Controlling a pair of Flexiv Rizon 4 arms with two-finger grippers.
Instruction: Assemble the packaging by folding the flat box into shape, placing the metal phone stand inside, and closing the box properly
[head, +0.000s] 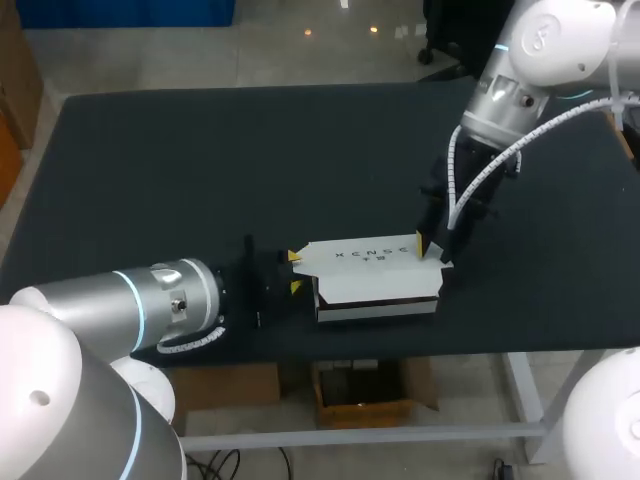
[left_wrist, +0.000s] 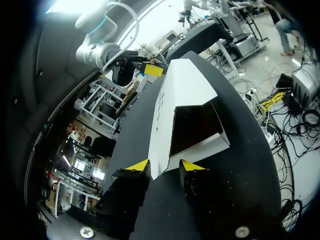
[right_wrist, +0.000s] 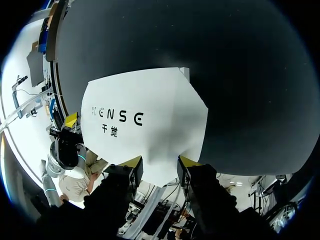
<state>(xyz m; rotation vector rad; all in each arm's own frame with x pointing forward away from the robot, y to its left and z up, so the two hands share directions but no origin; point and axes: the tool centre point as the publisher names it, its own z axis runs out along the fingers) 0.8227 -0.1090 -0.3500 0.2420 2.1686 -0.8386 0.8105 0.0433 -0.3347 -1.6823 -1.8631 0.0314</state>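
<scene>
Now the white box (head: 375, 275) lies on the black table (head: 200, 160) with its long axis going from my left side to my right side, directly between my 2 arms. At its left end the left gripper (head: 295, 271) meets a pointed flap (left_wrist: 159, 167), which reaches into the gripper. Whether it is really clamped there or only lies inside, I cannot tell. Behind this flap the left wrist view shows the open end (left_wrist: 192, 125) of the box, dark inside. At the other end the right gripper (head: 432, 249) stands over the right flap (right_wrist: 160, 165), which also narrows into it, and again I cannot tell if it is squeezed or free. So both arms are equally near, each to its own end. I judge that the coming move depends on this line: each end must fold inward along the long axis. The metal phone stand I do not find in any view, so I cannot say if it is already inside.
</scene>
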